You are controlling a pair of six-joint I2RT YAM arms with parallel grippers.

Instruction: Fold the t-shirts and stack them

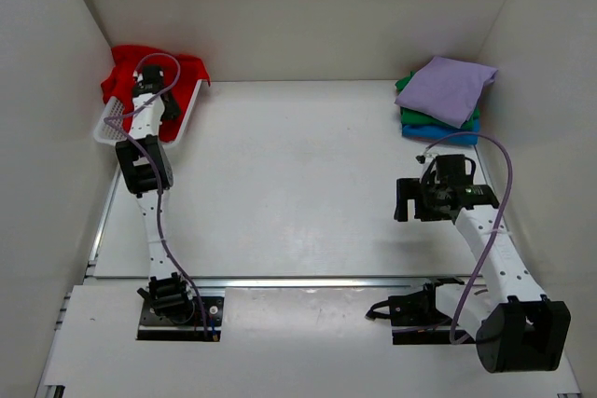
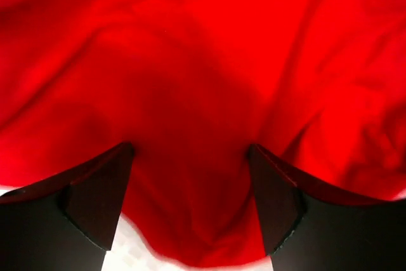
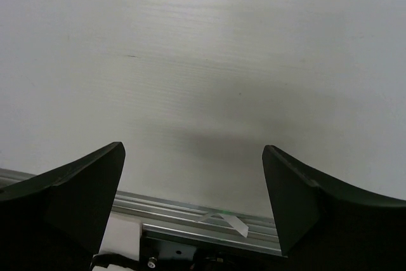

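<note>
The bright red t-shirt lies crumpled in a white mesh basket at the far left. My left gripper is down in the basket over it. In the left wrist view the red t-shirt fills the frame; the left gripper is open, with a fold of red cloth between its spread jaws and a bit of the basket below. Folded lavender, green and blue t-shirts are stacked at the far right. My right gripper is open and empty above bare table, also in the right wrist view.
White walls close in the table on the left, back and right. An aluminium rail runs along the table's near edge and shows in the right wrist view. The white table top lies between basket and stack.
</note>
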